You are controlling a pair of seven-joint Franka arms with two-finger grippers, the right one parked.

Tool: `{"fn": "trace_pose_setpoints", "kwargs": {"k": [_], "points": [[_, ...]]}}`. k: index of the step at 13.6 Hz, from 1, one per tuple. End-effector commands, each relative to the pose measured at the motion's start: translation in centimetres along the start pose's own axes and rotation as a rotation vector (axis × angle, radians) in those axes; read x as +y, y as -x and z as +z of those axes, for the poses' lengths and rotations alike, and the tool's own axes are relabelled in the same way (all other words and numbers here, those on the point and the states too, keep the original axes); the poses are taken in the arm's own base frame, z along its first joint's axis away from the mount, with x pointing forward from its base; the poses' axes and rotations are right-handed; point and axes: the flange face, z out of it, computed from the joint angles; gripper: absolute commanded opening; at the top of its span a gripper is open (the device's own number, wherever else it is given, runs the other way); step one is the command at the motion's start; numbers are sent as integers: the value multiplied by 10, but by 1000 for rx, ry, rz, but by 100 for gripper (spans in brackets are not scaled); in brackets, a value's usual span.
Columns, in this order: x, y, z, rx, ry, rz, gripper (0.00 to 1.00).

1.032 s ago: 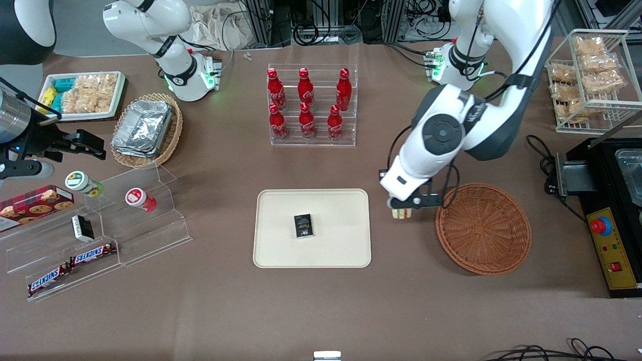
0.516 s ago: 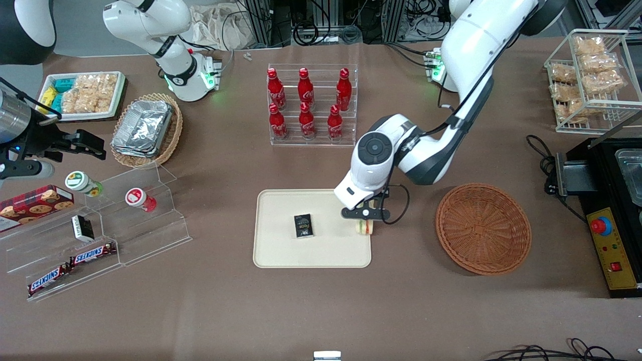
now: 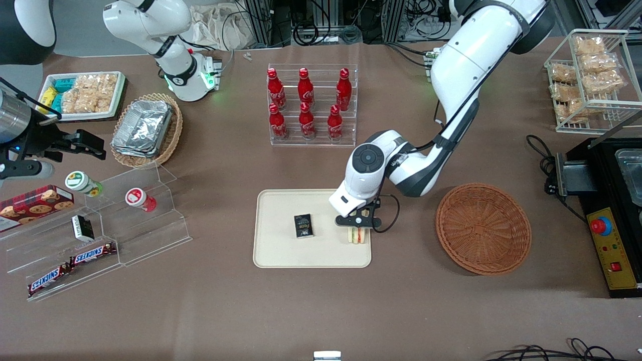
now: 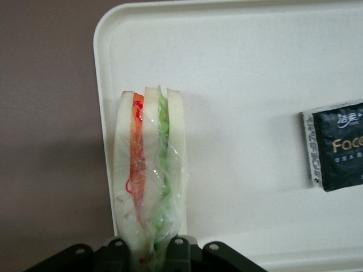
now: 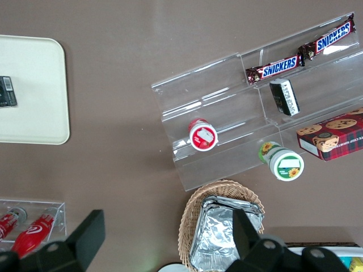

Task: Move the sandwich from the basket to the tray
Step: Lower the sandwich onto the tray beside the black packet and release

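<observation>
A small triangular wedge sandwich (image 4: 148, 170) of white bread, with orange-red and green filling under clear film, is held clamped at one end between the fingers of the left arm's gripper (image 3: 357, 224), over the edge of the large flat cream-beige rectangular tray (image 3: 281, 250) that lies toward the round shallow reddish-brown woven wicker basket (image 3: 483, 228). Whether the wedge is already touching the tray floor cannot be made out with certainty.

The sandwich is judged to be light, soft and easily crushed; the film wrap looks slick, so a slip under a loose hold is possible. A gentle grip across the bread faces, as shown, is judged the sensible hold, since the layers are pressed together rather than pried apart.

Nearest the front camera, bare tray rim and brown table are seen, with nothing obstructing. On the tray beside the sandwich, toward the parked arm's end, a small black tissue packet (image 3: 303, 225) is lying, apart from the wedge and not in the way of a set-down. The basket, just off the tray toward the working arm's end, is seen empty. Farther from the camera, a clear acrylic rack of red cola bottles (image 3: 307, 105) is standing well apart from the tray.
</observation>
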Motion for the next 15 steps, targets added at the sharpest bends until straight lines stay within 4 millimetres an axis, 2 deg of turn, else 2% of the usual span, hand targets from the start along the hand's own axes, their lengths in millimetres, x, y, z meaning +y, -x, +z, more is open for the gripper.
{"fn": "trace_pose_setpoints", "kwargs": {"k": [1,4,5,8,11,13,15], "points": [[2,-6,2,21,-7,-26,100],[-2,-7,-3,39,-41,-37,100],[-6,-11,-15,40,-63,-37,100],[-21,-28,-73,1,-152,-46,100],[-54,-61,-123,-81,-107,-67,100],[-90,-76,-156,-141,-62,-74,100],[-130,-85,-199,-133,-56,-71,100]]}}
